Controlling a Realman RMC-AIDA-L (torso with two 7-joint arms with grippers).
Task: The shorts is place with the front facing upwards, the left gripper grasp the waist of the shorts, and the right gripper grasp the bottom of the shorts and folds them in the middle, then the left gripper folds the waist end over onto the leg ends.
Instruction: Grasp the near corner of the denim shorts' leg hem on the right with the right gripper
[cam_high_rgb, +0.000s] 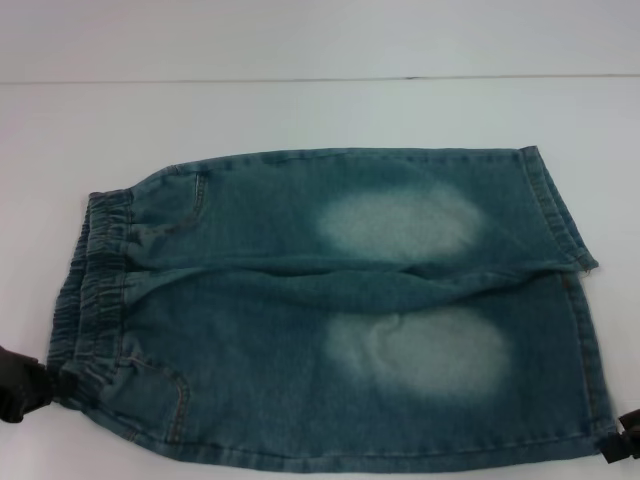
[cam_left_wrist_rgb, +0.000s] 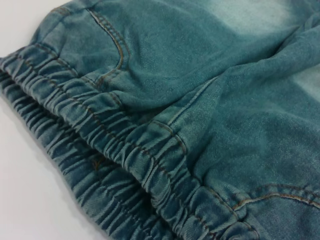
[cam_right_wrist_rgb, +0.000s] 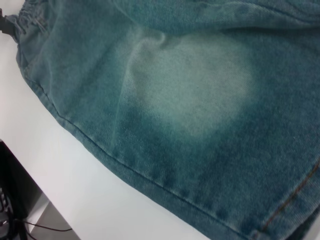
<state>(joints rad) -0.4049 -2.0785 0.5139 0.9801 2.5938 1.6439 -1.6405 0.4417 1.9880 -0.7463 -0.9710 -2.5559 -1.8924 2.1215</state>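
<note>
Blue denim shorts lie flat on the white table, with a faded patch on each leg. The waist of the shorts is the puckered elastic band at the left, seen close up in the left wrist view. The bottom of the shorts, two straight leg hems, lies at the right. My left gripper sits at the near corner of the waist, touching the cloth, and also shows in the right wrist view. My right gripper is at the near hem corner, mostly cut off by the frame.
The white table extends beyond the shorts to a back edge line. In the right wrist view the table's front edge runs close to the shorts' near side seam, with dark floor and cables beyond it.
</note>
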